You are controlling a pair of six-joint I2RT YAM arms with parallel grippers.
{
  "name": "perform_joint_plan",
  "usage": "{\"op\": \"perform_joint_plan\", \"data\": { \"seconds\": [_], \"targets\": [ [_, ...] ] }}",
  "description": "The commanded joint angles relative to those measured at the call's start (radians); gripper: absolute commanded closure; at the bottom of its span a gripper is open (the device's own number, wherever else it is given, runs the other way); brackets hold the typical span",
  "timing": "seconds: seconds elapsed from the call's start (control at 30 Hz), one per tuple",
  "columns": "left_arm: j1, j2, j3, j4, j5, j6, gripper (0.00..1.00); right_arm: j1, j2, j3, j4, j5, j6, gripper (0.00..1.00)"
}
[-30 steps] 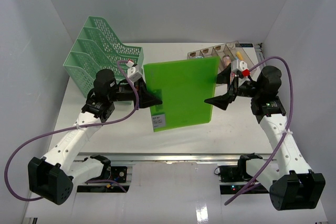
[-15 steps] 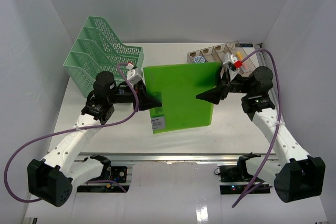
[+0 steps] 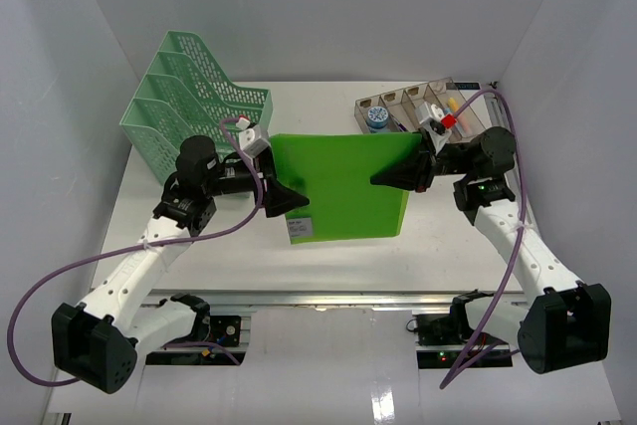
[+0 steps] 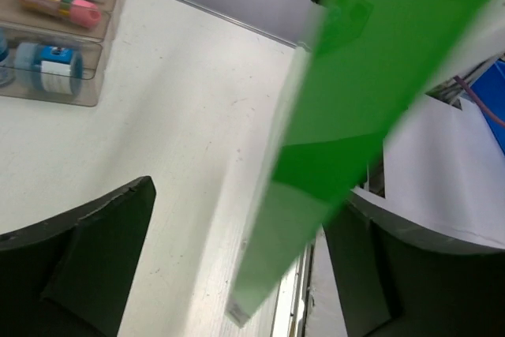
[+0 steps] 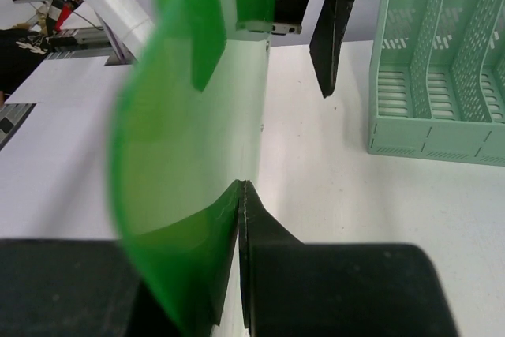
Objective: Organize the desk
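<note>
A green folder (image 3: pixel 343 186) hangs above the middle of the white desk (image 3: pixel 199 246), its faces nearly upright. My right gripper (image 3: pixel 383 180) is shut on the folder's right edge. The right wrist view shows its jaws (image 5: pixel 241 195) pressed together, with the green folder (image 5: pixel 181 140) curving away to the left. My left gripper (image 3: pixel 289 196) stands open at the folder's left edge. In the left wrist view the folder (image 4: pixel 347 100) passes between the wide-apart jaws of that gripper (image 4: pixel 237 266) without touching either.
A mint-green mesh file rack (image 3: pixel 194 97) stands at the back left, also seen in the right wrist view (image 5: pixel 438 69). A clear compartmented tray (image 3: pixel 418 105) with small items sits at the back right. A metal rail (image 3: pixel 328 298) runs along the desk's near edge.
My right gripper moved in and shut on the folder's right edge. My left gripper then opened and let go of the left edge. The folder sank slightly.
</note>
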Motion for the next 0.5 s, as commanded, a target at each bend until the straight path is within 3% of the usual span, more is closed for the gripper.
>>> {"op": "perform_joint_plan", "data": {
  "seconds": [0.0, 0.13, 0.27, 0.47],
  "targets": [
    [-0.001, -0.101, 0.009, 0.008, -0.131, 0.039, 0.02, 0.009, 0.006, 0.021, 0.064, -0.026, 0.028, 0.92],
    [-0.001, -0.192, 0.049, -0.092, -0.268, 0.09, 0.02, 0.009, 0.022, 0.053, 0.022, 0.008, -0.01, 0.92],
    [-0.003, -0.34, 0.088, -0.165, -0.521, 0.107, 0.02, 0.022, 0.066, 0.165, -0.293, 0.088, -0.276, 0.92],
    [-0.001, -0.494, 0.152, -0.206, -0.741, 0.058, 0.02, 0.112, 0.225, 0.403, -0.417, 0.182, -0.353, 0.92]
  ]
}}
